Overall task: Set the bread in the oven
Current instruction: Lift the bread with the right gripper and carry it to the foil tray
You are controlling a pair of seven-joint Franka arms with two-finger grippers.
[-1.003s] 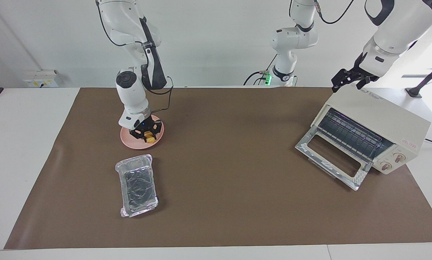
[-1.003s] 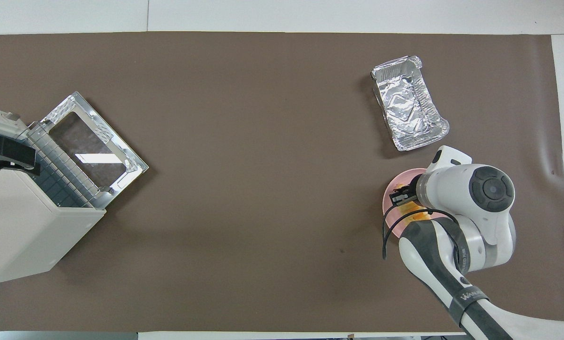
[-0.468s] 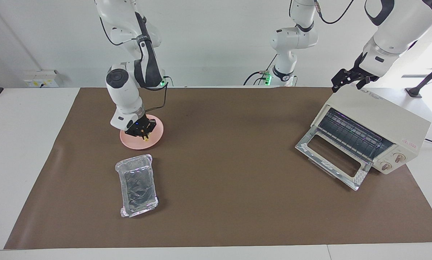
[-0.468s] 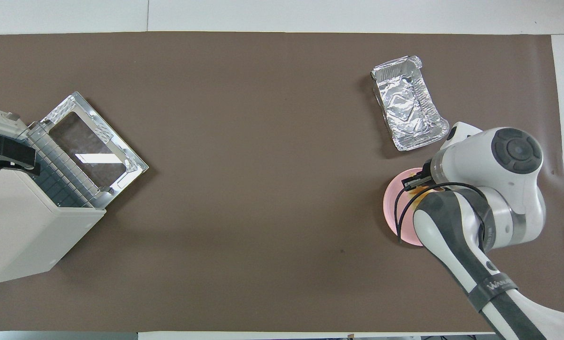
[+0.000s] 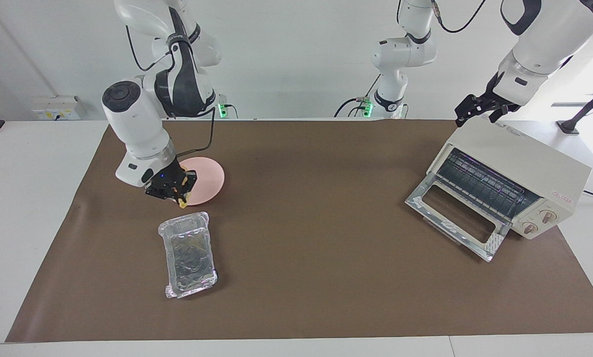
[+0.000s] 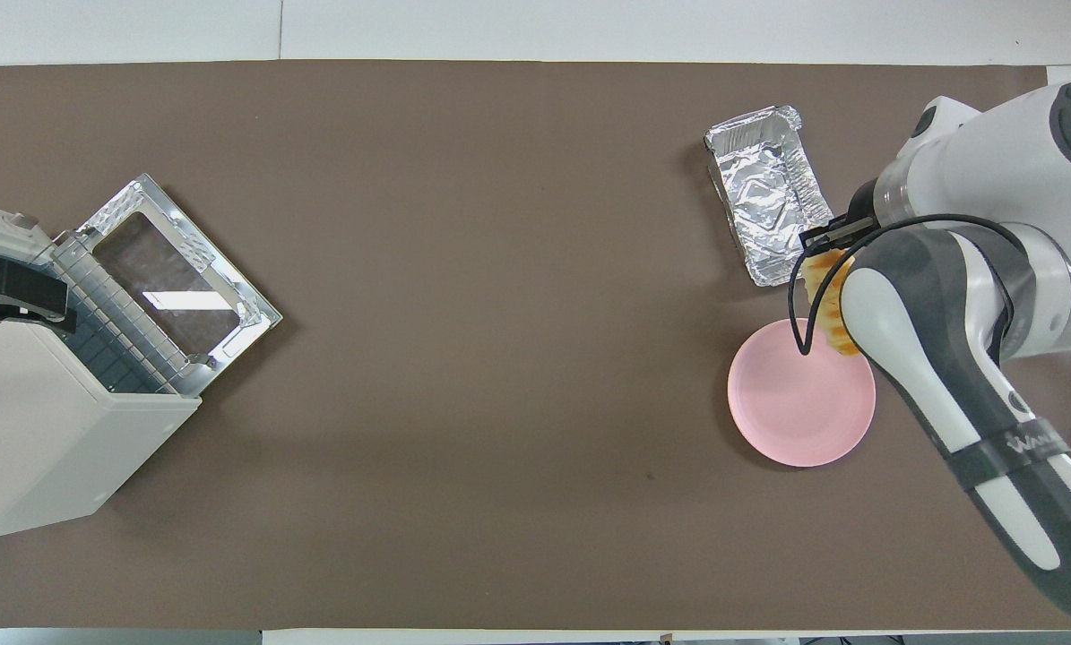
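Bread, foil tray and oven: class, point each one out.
bread (image 5: 181,201), facing view, yellow end below the right hand.
foil tray (image 5: 189,255), facing view, crinkled floor.
oven (image 5: 519,155), facing view, cream top panel.

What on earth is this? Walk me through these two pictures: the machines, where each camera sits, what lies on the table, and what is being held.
These are two robot arms working at one table covered by a brown mat. One camera faces the robots from across the table; the other looks down from above their own end, so the sides appear swapped.

On the mat lie a pink plate, now bare, a crinkled foil tray farther from the robots, and at the left arm's end a cream toaster oven with its glass door dropped open.

The right gripper is shut on a small yellow-orange bread loaf, lifted over the plate's edge beside the tray. The left gripper waits, open, over the oven's top.
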